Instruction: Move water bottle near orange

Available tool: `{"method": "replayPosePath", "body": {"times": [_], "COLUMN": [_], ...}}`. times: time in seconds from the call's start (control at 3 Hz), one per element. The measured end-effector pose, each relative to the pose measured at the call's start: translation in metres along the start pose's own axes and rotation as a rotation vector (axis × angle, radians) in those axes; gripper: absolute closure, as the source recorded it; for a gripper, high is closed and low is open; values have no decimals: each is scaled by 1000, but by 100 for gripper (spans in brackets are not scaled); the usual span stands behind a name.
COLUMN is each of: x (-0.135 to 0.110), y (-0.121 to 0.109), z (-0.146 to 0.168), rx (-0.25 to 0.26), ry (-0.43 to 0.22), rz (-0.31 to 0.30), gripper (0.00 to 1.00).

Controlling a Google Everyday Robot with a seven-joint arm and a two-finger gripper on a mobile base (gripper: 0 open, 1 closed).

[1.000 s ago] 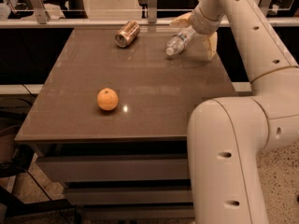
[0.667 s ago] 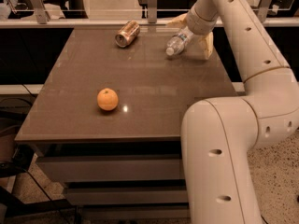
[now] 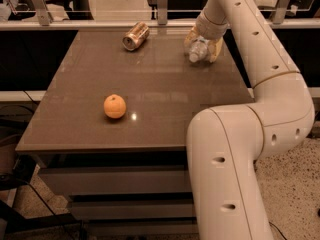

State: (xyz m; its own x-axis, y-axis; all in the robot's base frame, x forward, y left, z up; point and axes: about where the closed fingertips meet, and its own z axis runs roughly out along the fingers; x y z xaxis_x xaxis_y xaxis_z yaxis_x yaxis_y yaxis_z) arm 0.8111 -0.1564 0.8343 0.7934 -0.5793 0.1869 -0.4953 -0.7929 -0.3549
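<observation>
The water bottle (image 3: 198,50), clear ribbed plastic, lies on its side at the far right of the brown table (image 3: 150,109). My gripper (image 3: 202,45) reaches down over it from the far edge. Its yellowish fingers (image 3: 216,49) sit on both sides of the bottle and are closing on it. Part of the bottle is hidden by the gripper. The orange (image 3: 115,106) sits alone at the near left of the table, well apart from the bottle.
A copper-coloured metal can (image 3: 135,36) lies on its side at the far middle of the table. A rail with posts (image 3: 162,4) runs behind the far edge. My arm's large white links (image 3: 235,149) stand at the table's right front.
The fingers have drawn in around the bottle, and the bottle has shifted slightly to the right. The orange and the can have not moved.
</observation>
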Motion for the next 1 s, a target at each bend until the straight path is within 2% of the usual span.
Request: {"method": "replayPosePath", "body": {"times": [0.67,1.0], "x": [3,5], "y": [0,-5], "z": [-7,-28], "rx": [-14,-22], "ry": [19,54], "rz": [7,19], "gripper": [87,100]}}
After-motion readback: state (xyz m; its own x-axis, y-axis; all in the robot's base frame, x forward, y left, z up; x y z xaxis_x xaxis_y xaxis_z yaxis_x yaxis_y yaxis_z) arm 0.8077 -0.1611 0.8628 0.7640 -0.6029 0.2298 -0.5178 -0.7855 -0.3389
